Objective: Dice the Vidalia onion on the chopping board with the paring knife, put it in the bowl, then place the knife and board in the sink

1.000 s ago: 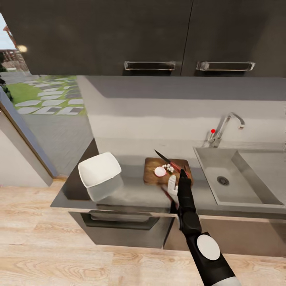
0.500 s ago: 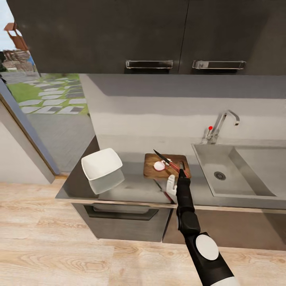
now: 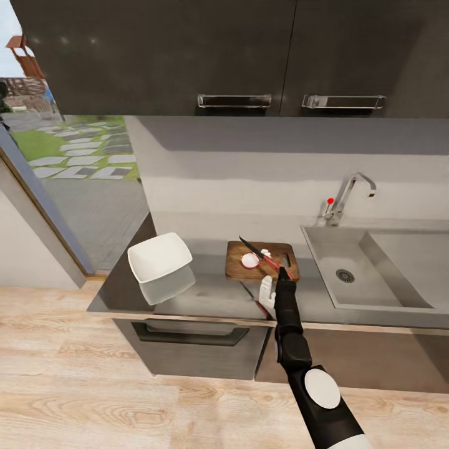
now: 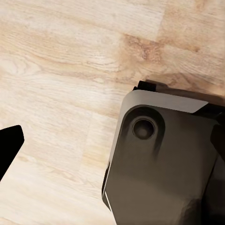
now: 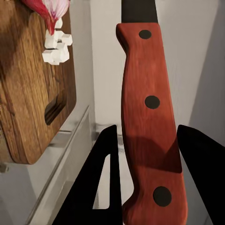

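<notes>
On the dark countertop [image 3: 206, 293], from left to right: a white bowl [image 3: 159, 257], then a wooden board [image 3: 240, 267] carrying a pinkish onion [image 3: 250, 260] and white dice [image 5: 57, 46]. The right gripper [image 3: 285, 272] pinches the red-handled knife [image 3: 262, 257] above the board. The steel sink [image 3: 368, 274] lies furthest right.
</notes>
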### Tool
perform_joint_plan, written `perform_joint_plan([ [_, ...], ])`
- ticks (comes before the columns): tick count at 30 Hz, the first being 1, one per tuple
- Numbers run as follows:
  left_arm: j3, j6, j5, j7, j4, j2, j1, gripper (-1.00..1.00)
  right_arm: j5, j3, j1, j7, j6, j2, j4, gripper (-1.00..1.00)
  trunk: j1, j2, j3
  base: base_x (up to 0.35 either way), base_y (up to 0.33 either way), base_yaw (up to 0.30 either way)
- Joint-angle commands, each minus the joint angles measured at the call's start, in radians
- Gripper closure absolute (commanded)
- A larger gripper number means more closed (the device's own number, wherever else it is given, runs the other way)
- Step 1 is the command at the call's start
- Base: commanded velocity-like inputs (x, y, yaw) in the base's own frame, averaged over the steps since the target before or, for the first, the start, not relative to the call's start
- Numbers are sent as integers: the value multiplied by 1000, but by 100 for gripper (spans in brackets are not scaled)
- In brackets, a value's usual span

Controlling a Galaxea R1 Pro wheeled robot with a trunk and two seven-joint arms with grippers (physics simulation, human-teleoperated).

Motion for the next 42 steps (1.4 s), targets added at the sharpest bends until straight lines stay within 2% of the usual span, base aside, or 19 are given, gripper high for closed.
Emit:
perform_joint_plan([
  [1,-8,-7,8,1,4,-1,-2,-100,8,2,-1,0,7,0,1,100,1,-2,-2,0,0,0],
  [9,-8,-7,8,1,4,0,-2,-100,10,2,-1,-1,7,1,41,100,1,-2,-2,0,0,0],
  [26,-8,-7,8,1,4,1,-2,-100,6,0,-1,-1,7,2,56,100,1,-2,-2,45,0,0],
  [42,-8,-7,8,0,4,1,-2,-100,3,-4,-1,0,4,1,125,100,1,-2,-2,22,0,0],
])
